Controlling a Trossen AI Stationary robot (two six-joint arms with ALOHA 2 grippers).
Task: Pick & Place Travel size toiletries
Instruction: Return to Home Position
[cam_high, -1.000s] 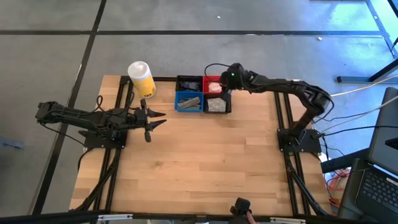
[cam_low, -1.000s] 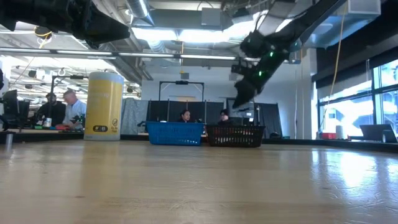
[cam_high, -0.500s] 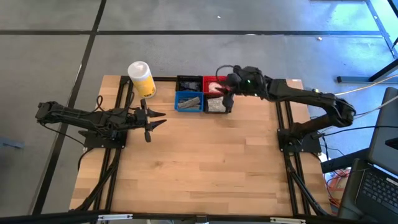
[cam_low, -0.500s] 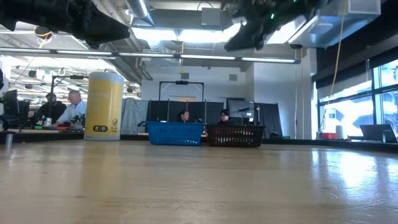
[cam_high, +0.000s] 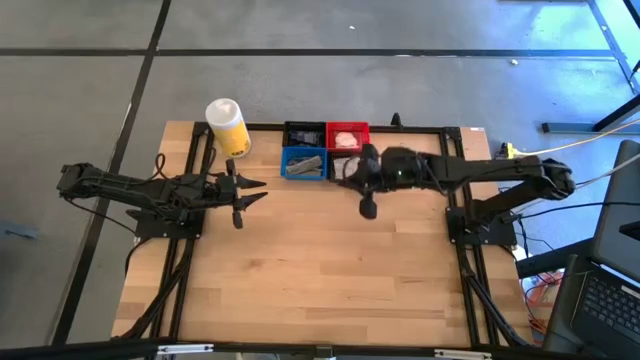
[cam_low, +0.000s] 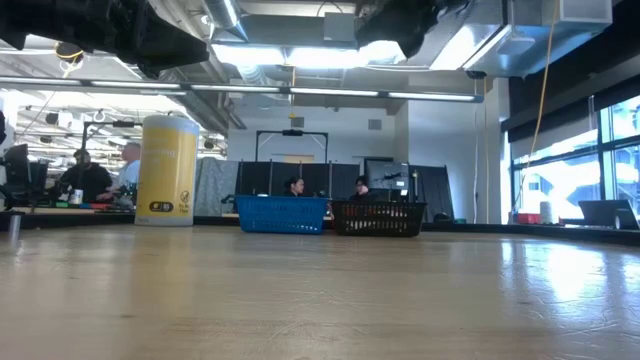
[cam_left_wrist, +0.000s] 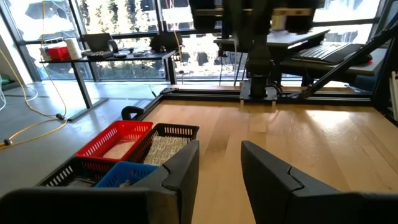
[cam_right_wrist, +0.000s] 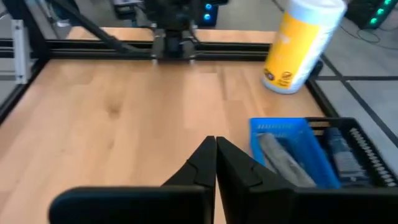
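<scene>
Toiletries (cam_high: 304, 162) lie in the small bins (cam_high: 328, 150) at the table's far edge; the right gripper (cam_right_wrist: 216, 149), fingers pressed together on nothing, hangs just beside them; the left gripper (cam_left_wrist: 219, 149), fingers apart, waits farther off.

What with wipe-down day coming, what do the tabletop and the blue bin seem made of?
Tabletop: wood, pale joined strips with visible grain, and a light sheen that catches the window glare. Blue bin: probably moulded plastic, given its uniform colour and lattice walls, though the look alone can't confirm it.
</scene>
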